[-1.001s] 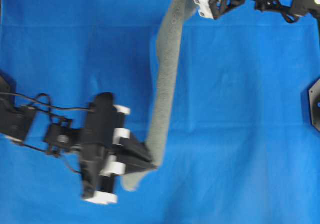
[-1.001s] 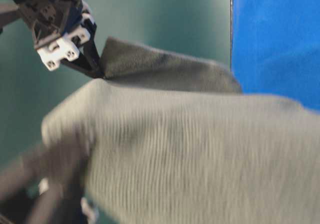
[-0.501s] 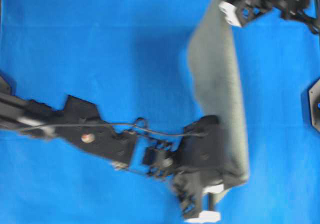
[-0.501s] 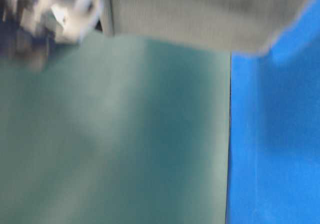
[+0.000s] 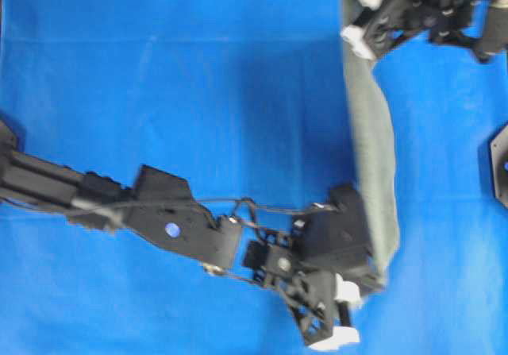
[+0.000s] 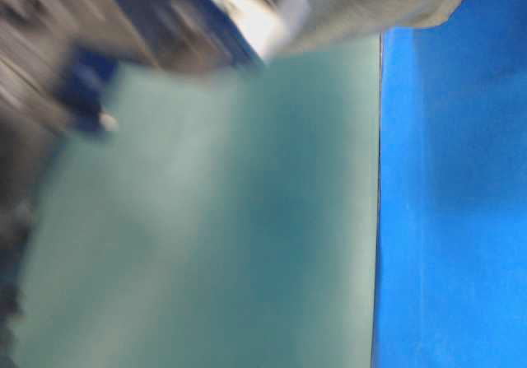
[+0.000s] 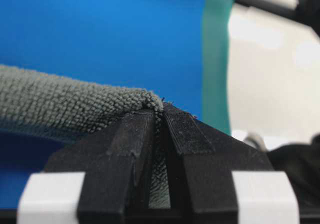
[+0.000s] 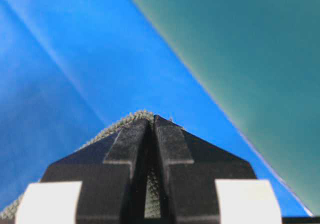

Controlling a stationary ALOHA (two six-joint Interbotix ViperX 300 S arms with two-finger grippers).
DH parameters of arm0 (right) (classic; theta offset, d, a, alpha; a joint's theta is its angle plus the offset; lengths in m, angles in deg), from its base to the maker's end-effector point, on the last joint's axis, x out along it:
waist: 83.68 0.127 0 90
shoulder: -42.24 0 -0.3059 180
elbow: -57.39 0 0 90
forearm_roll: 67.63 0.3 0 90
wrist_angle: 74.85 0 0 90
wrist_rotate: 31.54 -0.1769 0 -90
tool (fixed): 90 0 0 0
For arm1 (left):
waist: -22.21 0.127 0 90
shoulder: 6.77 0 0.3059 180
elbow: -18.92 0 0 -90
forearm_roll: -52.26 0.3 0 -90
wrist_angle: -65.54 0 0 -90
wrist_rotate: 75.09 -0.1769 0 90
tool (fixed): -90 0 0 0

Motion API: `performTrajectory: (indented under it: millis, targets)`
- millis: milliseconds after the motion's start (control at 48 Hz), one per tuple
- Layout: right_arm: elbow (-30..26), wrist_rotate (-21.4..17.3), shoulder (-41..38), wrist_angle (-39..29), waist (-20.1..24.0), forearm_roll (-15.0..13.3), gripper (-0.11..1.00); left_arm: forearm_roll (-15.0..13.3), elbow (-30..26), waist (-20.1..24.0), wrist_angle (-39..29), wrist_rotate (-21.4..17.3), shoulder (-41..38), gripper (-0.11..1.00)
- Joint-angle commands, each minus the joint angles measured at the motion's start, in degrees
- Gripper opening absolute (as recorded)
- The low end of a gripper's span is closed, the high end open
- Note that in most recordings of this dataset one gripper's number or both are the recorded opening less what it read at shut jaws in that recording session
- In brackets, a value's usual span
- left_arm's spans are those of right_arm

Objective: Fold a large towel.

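Since a second ago the left arm has swung a long way across the overhead view, from the lower left to the lower right, dragging its end of the large towel along. What used to be a slanted strip through the middle is now a narrow band hanging up the right side of the frame, clear of the blue tabletop as far as I can tell. The right arm has shifted less, a bit to the right and lower.

Left end effector is pinched tight on the towel. You can see terry cloth squeezed in the slot between its black fingers, with the rest of the fabric trailing off to the left of that wrist view. Right end effector is clamped the same way, with cloth poking out at the tip and in the slot.

What matters for the next move: the towel's long axis runs from top to bottom in the overhead shot, stretched between the right end effector at the upper right and the left one at the lower right. Each arm has one end, so neither is really nearer. I'd guess laying it down flat depends on keeping that span taut. The table-level view is mostly blur, so it's no help.
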Motion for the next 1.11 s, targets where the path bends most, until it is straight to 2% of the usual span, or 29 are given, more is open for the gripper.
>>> performTrajectory:
  millis: [0, 209, 334, 563, 751, 855, 897, 980, 1084]
  targets:
    - [-4.75, 0.18, -3.96, 1.93, -2.72, -0.79, 0.04, -0.53, 4.22, -8.96, 2.46, 4.57, 4.22, 0.04]
    - [-9.76, 0.35, -12.57, 7.03, -3.52, -1.05, 0.04, -0.53, 14.68, -11.78, 3.78, 13.45, 8.79, 0.04]
    - [-11.34, 0.26, -16.35, 10.2, -4.04, -2.02, 0.04, -0.53, 19.07, -12.22, 4.04, 15.82, 10.81, 0.04]
    - [-11.87, 0.35, -20.04, 15.29, -4.22, -2.99, 0.04, -0.53, 25.31, -10.37, 4.75, 16.26, 13.8, 0.04]
    - [-11.78, 0.35, -20.21, 16.08, -4.22, -3.69, 0.04, 0.0, 26.89, -7.21, 4.57, 15.29, 14.77, 0.04]
    - [-11.78, 0.35, -20.21, 16.08, -4.22, -4.39, 0.05, 0.0, 27.33, -5.54, 4.39, 13.54, 15.21, 0.04]
    - [-11.78, 0.35, -20.21, 16.17, -4.22, -4.66, 0.11, 0.0, 27.51, -5.01, 4.39, 12.66, 15.47, 0.04]
    - [-11.78, 0.35, -20.21, 16.17, -4.22, -5.1, 0.33, 0.0, 28.21, -3.87, 4.39, 10.99, 16.17, 0.07]
    - [-11.69, 0.35, -19.95, 16.17, -4.22, -5.98, 0.6, 0.0, 29.53, -2.81, 4.39, 10.37, 17.14, 0.35]
